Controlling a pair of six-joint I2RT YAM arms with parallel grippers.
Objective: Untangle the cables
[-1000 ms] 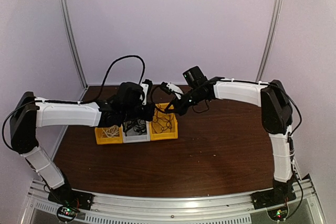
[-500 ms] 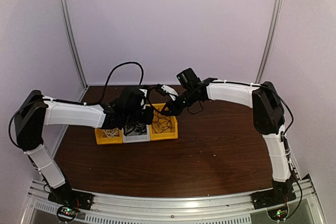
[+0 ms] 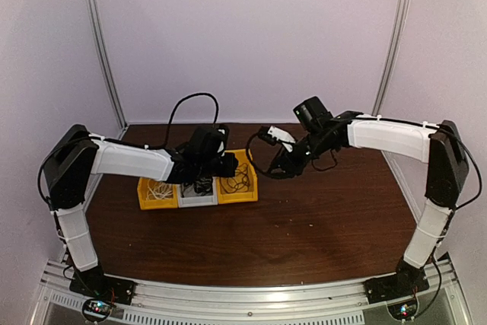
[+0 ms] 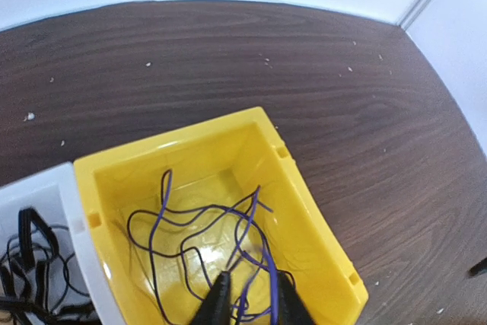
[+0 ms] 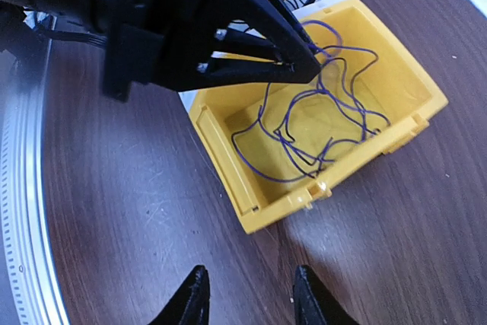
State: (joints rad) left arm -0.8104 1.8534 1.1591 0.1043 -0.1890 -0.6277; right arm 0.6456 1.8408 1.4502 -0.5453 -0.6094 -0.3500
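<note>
Right gripper (image 5: pixel 249 272): hovering low over bare table (image 5: pixel 114 211), just beside the yellow bin (image 5: pixel 251 203); fingers spread, holding nothing.
Dark blue cable (image 4: pixel 259 243): lying as one loose, loopy tangle inside that bin.
Left gripper (image 4: pixel 249 279): reaching down into the bin, fingers nearly pressed together, opening to let go of blue strands.
Neighbours: black cable (image 4: pixel 30 253) sitting in the grey bin (image 4: pixel 76 226) alongside; white cable (image 3: pixel 157 190) in the far-left bin (image 3: pixel 156 204).
Step, my read: lowering blue back in. Should be lowering slowly and straight so the loops are shedding, not cinching, with the right gripper moving away empty.
Views: right wrist is showing the left fingertips parting at the cable; left wrist is showing the loop layout; only top is showing all three bins.
</note>
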